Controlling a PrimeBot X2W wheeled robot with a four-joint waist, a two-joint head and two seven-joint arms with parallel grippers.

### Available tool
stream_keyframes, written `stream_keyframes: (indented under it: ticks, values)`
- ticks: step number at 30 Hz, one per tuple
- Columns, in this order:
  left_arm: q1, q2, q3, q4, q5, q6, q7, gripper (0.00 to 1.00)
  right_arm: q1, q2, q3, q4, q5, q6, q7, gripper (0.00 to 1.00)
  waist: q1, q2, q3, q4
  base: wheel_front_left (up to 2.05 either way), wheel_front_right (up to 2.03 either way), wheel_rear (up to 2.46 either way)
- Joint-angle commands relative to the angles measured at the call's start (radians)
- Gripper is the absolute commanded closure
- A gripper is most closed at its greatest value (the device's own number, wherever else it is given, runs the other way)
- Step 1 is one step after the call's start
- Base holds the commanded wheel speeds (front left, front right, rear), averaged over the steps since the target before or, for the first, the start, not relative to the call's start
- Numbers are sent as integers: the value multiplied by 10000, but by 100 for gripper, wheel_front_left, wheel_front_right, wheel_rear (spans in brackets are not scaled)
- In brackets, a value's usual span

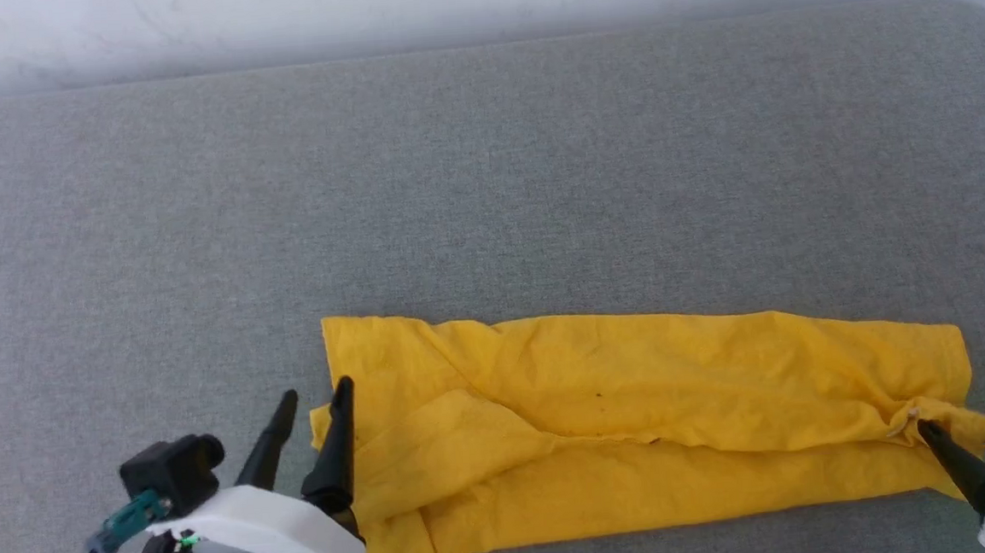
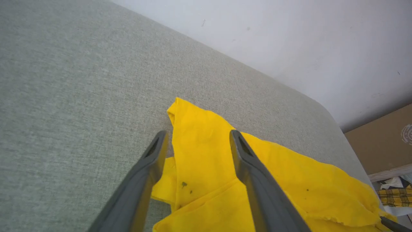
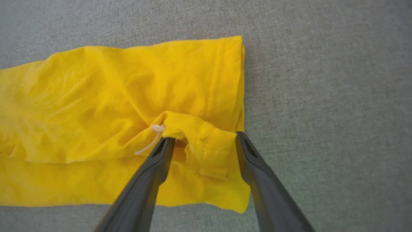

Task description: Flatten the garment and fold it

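Nearest to the camera is the left gripper (image 1: 316,398), low at the left of the head view. Its two fingers stand apart and hold nothing.

The grey padded surface (image 1: 453,185) takes most of the scene. On its near part lies the garment (image 1: 637,404), a long yellow band with one lengthwise layer folded over another. Its long axis runs from the robot's left to its right, so one short end lies at each arm.

In the left wrist view, one finger of the left gripper (image 2: 198,135) is over the left end of the garment (image 2: 206,161) and the other is over the bare surface. They do not touch the cloth.

The right gripper (image 3: 203,138) is also open, at the right end of the garment (image 3: 96,96). Its fingers stand on both sides of a small raised fold there (the cloth is between them, but not pinched).

I judge the right arm nearer to a grasp, while the left needs to come further over its edge.

A white thread (image 3: 154,129) hangs just beside one right finger.
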Motion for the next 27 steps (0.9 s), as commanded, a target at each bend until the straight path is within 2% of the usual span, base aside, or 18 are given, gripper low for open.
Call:
stream_keyframes:
  ticks: [1, 6, 10, 14, 18, 27]
  values:
    - [202, -17, 129, -297, 152, 169, -266, 0, 324, -134, -82, -339, 246, -9, 332, 0, -1, -1, -43, -36, 0, 0, 0]
    - [597, -63, 564, -1297, 812, 794, -1279, 0, 1306, -340, -861, -1882, 745, -9, 1408, 0, -1, -1, -114, -135, 0, 0, 0]
    - [729, -33, 606, -1755, 1536, 1172, -1910, 0, 1835, -191, -1552, -2951, 867, -9, 2142, 0, -1, -1, -73, -176, 0, 0, 0]
    - [649, -68, 511, -1895, 2091, 1380, -2302, 0, 1677, 262, -2244, -3703, 522, -9, 1843, 0, -1, -1, 66, -124, 0, 0, 0]
    - [392, 30, 329, -1898, 2982, 1547, -2628, 0, 1375, 692, -2331, -3433, -18, -9, 1552, 0, -1, -1, 256, 56, 0, 0, 0]
    - [179, 350, -154, -1621, 4569, 1684, -2885, 0, 561, 604, -1868, -1236, -944, -9, 701, 0, -1, -1, 383, 684, 0, 0, 0]
